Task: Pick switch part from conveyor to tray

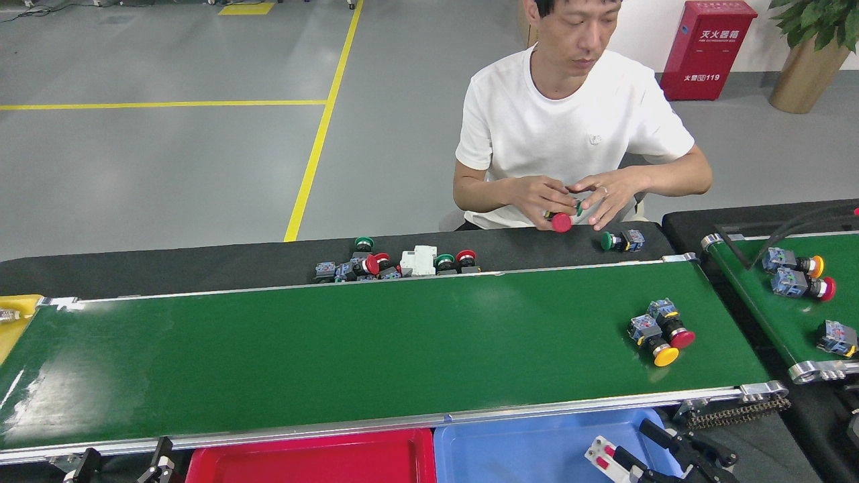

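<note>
Right gripper (614, 463) sits low over the blue tray (537, 446), fingers wide open beside a white switch part (599, 457) with red tabs; put there, I judge, because the tray is where it goes. Released now.

Left gripper (117, 466) barely shows at the bottom edge, clear of the work; its fingers are wide open.

Two more switch parts, one yellow-capped (652, 341), one red-capped (671, 327), lie touching near the right end of the conveyor (335, 355), within my reach. Red tray (309, 459) sits beside the blue. A person (570, 127) across the belt handles a red button part.
</note>
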Controlling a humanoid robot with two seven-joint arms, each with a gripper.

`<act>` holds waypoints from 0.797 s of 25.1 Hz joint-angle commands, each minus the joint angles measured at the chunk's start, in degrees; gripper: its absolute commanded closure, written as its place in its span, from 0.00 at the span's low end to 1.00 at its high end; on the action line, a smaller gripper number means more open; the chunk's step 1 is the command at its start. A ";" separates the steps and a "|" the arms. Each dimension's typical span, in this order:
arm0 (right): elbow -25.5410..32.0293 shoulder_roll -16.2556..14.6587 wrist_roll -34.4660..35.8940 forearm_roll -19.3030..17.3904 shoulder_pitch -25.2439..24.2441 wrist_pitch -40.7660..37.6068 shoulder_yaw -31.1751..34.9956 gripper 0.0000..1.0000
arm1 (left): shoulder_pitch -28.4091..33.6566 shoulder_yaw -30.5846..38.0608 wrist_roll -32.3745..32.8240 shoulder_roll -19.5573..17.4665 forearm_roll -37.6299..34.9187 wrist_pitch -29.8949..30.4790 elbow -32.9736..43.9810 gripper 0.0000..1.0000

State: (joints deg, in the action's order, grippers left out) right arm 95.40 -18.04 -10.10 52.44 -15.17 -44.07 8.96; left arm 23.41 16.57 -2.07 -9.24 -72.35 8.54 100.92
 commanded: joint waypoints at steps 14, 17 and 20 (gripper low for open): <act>-4.17 10.31 12.47 15.41 10.42 24.30 6.51 0.21 | -0.65 0.30 0.05 0.01 -3.59 -0.02 0.77 0.00; -2.24 11.19 13.53 16.38 7.88 23.86 3.79 0.20 | -0.65 0.39 -0.13 0.01 -3.59 -0.02 0.77 0.00; 1.89 11.27 13.88 16.38 3.04 23.68 3.70 0.11 | -0.65 0.39 -0.22 0.01 -3.50 -0.02 0.77 0.00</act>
State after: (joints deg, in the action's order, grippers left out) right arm 95.62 -6.63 2.77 68.83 -11.25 -20.44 12.58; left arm 23.01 16.59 -1.57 -9.17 -75.78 8.32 100.93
